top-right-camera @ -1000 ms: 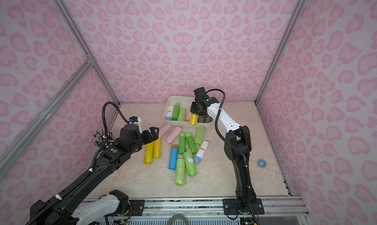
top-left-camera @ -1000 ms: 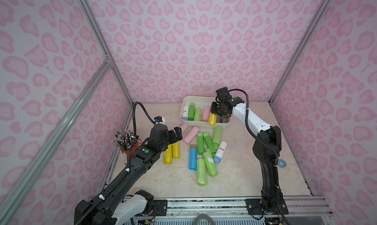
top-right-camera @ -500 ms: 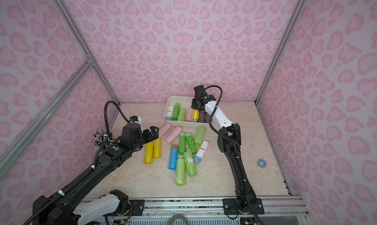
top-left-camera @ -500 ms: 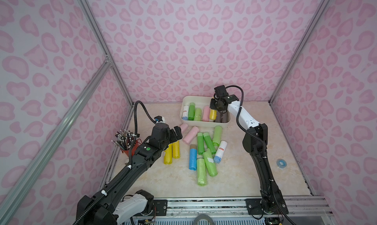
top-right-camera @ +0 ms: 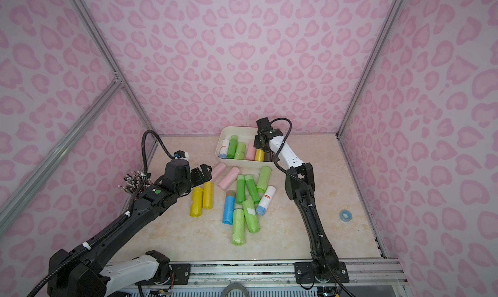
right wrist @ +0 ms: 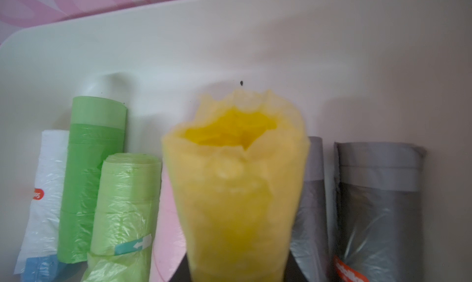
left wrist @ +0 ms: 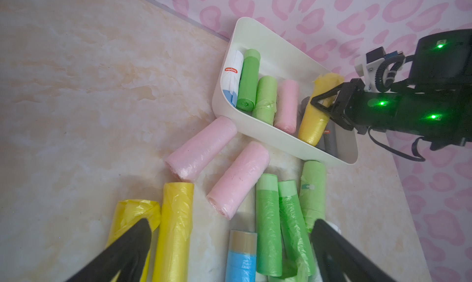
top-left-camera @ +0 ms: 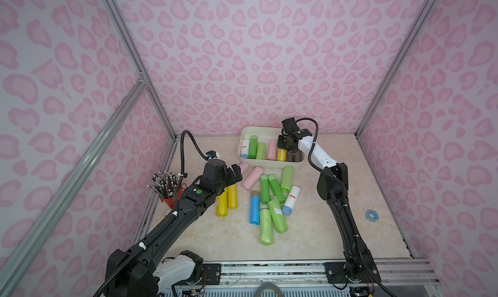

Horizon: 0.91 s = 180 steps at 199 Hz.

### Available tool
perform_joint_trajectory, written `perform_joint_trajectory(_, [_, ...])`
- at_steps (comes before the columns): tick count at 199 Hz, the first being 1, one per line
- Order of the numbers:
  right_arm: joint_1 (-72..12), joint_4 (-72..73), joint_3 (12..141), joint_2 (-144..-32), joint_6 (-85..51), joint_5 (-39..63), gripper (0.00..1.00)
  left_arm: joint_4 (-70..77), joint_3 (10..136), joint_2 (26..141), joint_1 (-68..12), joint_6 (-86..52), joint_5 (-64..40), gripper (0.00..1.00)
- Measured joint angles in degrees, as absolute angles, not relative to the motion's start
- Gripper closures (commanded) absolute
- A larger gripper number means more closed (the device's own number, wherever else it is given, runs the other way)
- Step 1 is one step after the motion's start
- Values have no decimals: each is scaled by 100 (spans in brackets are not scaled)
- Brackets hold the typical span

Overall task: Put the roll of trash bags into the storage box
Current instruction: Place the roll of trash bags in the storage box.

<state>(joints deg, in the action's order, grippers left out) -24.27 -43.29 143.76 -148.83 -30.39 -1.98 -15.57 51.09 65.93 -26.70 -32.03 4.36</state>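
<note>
Right tool [left wrist: 316,105] was clamped on the yellow roll [right wrist: 237,191], pinching it round the middle, right over the storage box [top-left-camera: 269,162]. The roll hung tilted within the box's outline, between the pink roll [left wrist: 287,107] and the grey rolls [right wrist: 378,211] already lying in the box. Its lower end was down by the box's near wall. Touching the box floor or not, I couldn't tell. Left tool [top-left-camera: 235,172] was spread wide and empty, poised outside the box above the loose yellow rolls [top-left-camera: 227,201] on the surface [top-left-camera: 215,236].

Here was the danger. Let go with that lower end riding the wall, and the roll could tip out of the box onto the surface. Drop it crooked, and it could settle on top of a grey roll instead of beside it. And the loose, crinkled plastic at the roll's end looked likely to cling to a finger as the tool opened.
</note>
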Motion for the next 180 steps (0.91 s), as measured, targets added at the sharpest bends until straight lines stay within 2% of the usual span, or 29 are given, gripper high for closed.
perform_joint_trajectory(7, [-2416, -4335, 14376, -14888, -3055, -161, 40, -1566, 5109, 6587, -2670, -3203, 429, 0])
perform_joint_trajectory(17, [-2394, -4346, 14381, -14888, -3057, -121, 31, -1601, 5111, 6567, -2670, -3199, 395, 0])
perform_joint_trajectory(22, [-2386, -4342, 14392, -14888, -3052, -121, 23, -1614, 5113, 6554, -2670, -3199, 397, 0])
perform_joint_trajectory(47, [-2357, -4383, 14398, -14779, -3083, -97, 0, -1686, 5162, 6462, -2670, -3181, 392, 0])
perform_joint_trajectory(61, [-2331, -4445, 14396, -14621, -3065, -102, 10, -1723, 5162, 6381, -2670, -3175, 349, 0])
perform_joint_trajectory(113, [-2331, -4491, 13935, -13740, -3079, -268, 11, -1850, 5131, 6001, -2670, -3068, 421, 0])
perform_joint_trajectory(180, [-2615, -4501, 12477, -12195, -2985, -554, 10, -2029, 5024, 5566, -2646, -2987, 650, 0])
